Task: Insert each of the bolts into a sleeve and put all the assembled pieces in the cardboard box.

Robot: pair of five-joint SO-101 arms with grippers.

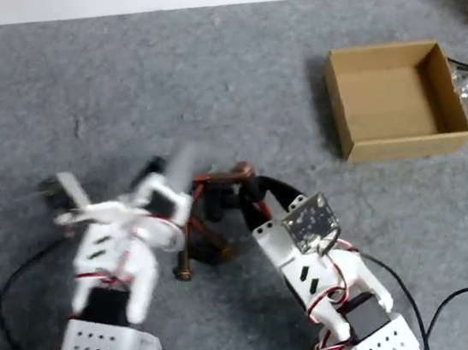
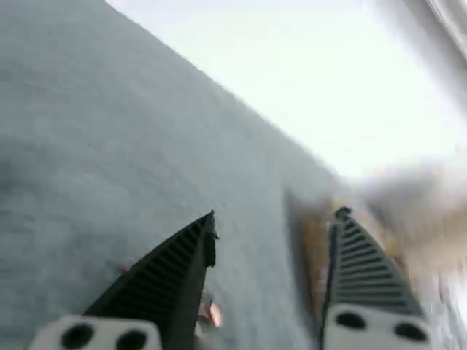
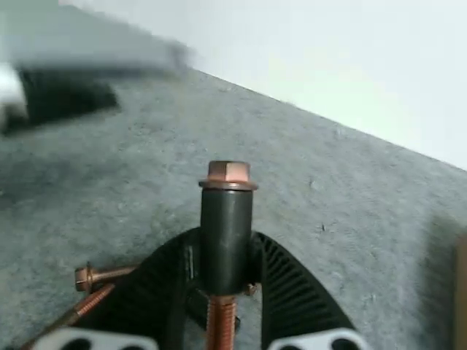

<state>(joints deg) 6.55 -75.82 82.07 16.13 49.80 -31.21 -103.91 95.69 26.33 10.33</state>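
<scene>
Carpet point(image 1: 202, 67) covers the work surface in the high view. We find the cardboard box point(image 1: 403, 148), open at the top, at the far right, well apart from both arms. The right gripper point(image 1: 228, 180) sits near the centre, with loose bolts point(image 1: 198, 244) lying on the carpet just beside it. The left gripper point(image 1: 173, 167) hangs close by.

In the left wrist view, we see its two fingers point(image 2: 171, 270) spread wide with nothing between them.

In the right wrist view, we see the right gripper clamped around a black sleeve point(image 3: 225, 226). A copper bolt point(image 3: 228, 173) runs through the sleeve, with its hex head above the rim and its threaded shank below. Two loose bolts lie on the carpet near the gripper.
</scene>
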